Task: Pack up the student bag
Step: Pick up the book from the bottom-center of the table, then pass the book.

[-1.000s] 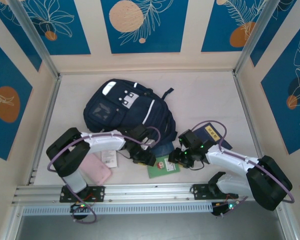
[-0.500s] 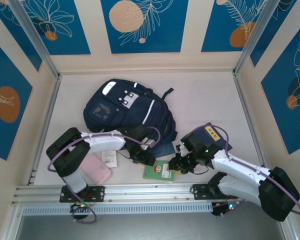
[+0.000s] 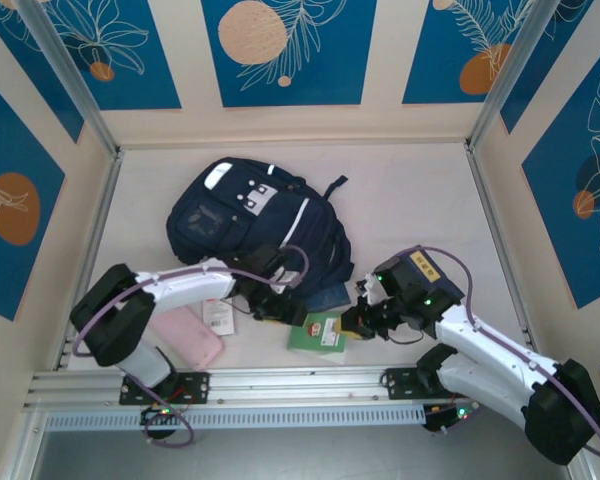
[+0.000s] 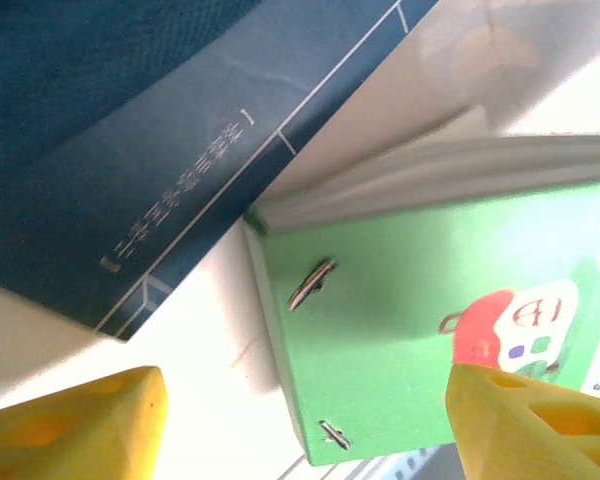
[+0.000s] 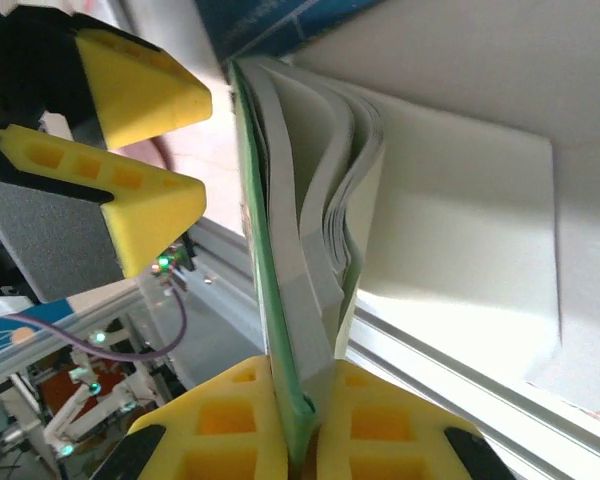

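Note:
The student bag, a dark navy backpack with white stripes, lies flat at the middle back of the table. A thin green notebook with a red apple on its cover sits in front of it. My right gripper is shut on the notebook's right edge; in the right wrist view its fingers pinch the green cover and the pages fan out beyond. My left gripper is open at the notebook's left. In its wrist view the stapled spine lies between its spread yellow fingertips.
A flat navy booklet lies between the bag and the notebook. Under my right arm is another navy booklet with a yellow label. A pink flat case and a small white tag lie front left. A metal rail borders the front edge.
My right gripper has closed on the green notebook's edge. My left gripper has opened and drawn back a little toward the bag.

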Tool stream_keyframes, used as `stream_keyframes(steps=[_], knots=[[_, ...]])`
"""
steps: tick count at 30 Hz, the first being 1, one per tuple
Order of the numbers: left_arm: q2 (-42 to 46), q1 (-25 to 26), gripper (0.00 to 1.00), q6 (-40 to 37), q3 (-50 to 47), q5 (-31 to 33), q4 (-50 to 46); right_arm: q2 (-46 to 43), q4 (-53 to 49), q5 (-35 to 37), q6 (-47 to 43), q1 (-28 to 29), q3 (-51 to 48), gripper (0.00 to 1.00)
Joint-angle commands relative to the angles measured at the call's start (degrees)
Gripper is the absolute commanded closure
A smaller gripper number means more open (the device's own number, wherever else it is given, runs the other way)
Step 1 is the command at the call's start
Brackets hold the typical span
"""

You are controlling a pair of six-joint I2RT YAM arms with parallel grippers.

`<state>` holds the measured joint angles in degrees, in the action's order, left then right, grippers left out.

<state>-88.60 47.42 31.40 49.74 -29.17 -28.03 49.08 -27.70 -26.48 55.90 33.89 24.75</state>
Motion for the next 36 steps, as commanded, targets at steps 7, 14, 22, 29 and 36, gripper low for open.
stream_keyframes(steps=[7, 14, 22, 29, 36], knots=[[11.2, -10.3, 0.13, 5.5, -4.8, -11.0, 2.8, -7.1, 10.9, -16.0, 3.0, -8.5, 0.4, 1.00], [14.7, -10.5, 0.13, 14.0, -7.2, -20.1, 16.1, -6.5, 19.8, -18.6, 7.9, -11.3, 0.1, 1.00], [16.6, -10.5, 0.42, 20.4, -8.3, -24.0, 26.0, -2.9, 27.8, -17.6, 11.6, -11.6, 0.1, 1.00], [18.8, -10.5, 0.76, 20.9, -6.4, -23.6, 28.3, -1.9, 27.0, -15.3, 10.7, -11.4, -0.7, 0.90], [21.7, -10.5, 0.98, 22.2, -4.3, -22.9, 29.7, -3.2, 23.6, -5.9, 9.1, -8.3, -1.8, 0.05]])
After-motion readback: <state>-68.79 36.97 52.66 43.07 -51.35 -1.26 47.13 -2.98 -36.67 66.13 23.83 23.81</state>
